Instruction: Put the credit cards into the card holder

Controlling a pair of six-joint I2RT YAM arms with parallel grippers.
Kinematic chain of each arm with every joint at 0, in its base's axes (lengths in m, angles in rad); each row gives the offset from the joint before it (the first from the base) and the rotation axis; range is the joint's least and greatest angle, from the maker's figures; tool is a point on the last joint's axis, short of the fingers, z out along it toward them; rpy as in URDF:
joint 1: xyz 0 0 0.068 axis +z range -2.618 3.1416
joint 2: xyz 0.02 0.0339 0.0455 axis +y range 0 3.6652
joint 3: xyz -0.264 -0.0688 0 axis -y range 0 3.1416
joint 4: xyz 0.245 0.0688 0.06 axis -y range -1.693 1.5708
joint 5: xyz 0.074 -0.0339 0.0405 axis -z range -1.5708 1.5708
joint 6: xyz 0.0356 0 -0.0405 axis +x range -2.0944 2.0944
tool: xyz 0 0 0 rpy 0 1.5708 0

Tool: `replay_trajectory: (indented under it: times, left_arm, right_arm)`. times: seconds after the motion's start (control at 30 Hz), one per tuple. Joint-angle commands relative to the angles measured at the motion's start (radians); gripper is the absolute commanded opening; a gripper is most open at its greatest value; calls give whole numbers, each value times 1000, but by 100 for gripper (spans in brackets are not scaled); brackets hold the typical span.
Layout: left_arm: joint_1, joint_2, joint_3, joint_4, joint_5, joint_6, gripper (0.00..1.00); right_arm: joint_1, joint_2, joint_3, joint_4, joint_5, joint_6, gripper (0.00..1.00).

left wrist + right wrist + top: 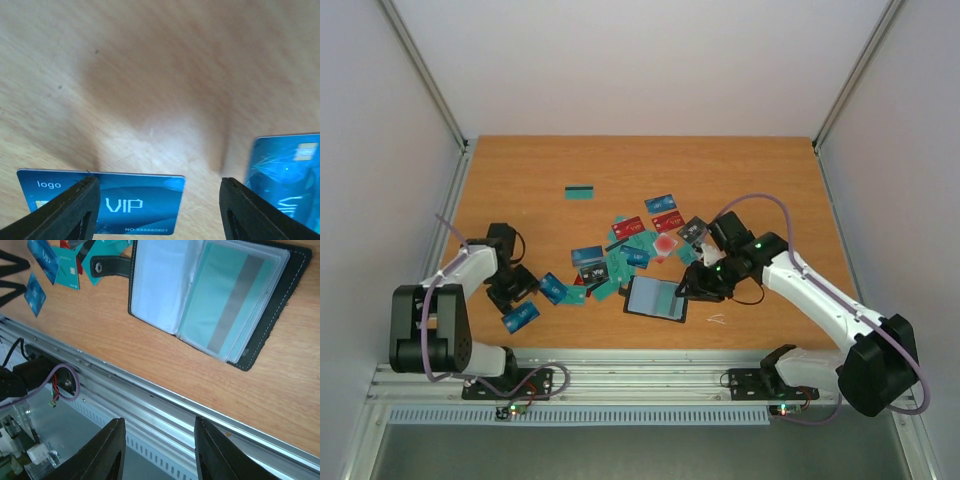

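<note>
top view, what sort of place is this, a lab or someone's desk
Probably a robot lab test cell: plain white panel walls enclose the brown wooden tabletop, and an aluminium mounting rail runs along its near edge.

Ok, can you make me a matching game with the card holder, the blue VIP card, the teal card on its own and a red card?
Things:
1 card holder
2 blue VIP card
3 lone teal card
4 red card

Places:
A in the pile of cards
B alone at the far side of the table
C lying open by the right gripper
D flat under the left gripper

Pairs: 1-C, 2-D, 3-B, 4-A
</note>
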Motion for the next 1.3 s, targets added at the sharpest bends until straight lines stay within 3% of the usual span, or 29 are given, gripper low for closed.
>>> replay_trajectory:
  times: [0.0,0.37,0.57,1.03,1.27]
  left_arm:
    - [6,-28,73,20,-22,57,66]
    - [7,32,-1,48,-1,22,66]
    - [1,13,-31,-12,-7,-34,59]
    - [-146,-77,-72,-52,57,-213,60]
    - [-109,-140,32,-86,-28,-88,60]
  right_arm:
    - [6,-43,3,-62,-10,-46,40]
    - [6,-135,3,-161,-1,-82,40]
    - [6,-161,-26,-162,-23,-97,40]
    - [6,-195,-138,-45,-115,-10,40]
    - [5,-222,-172,-32,-115,12,40]
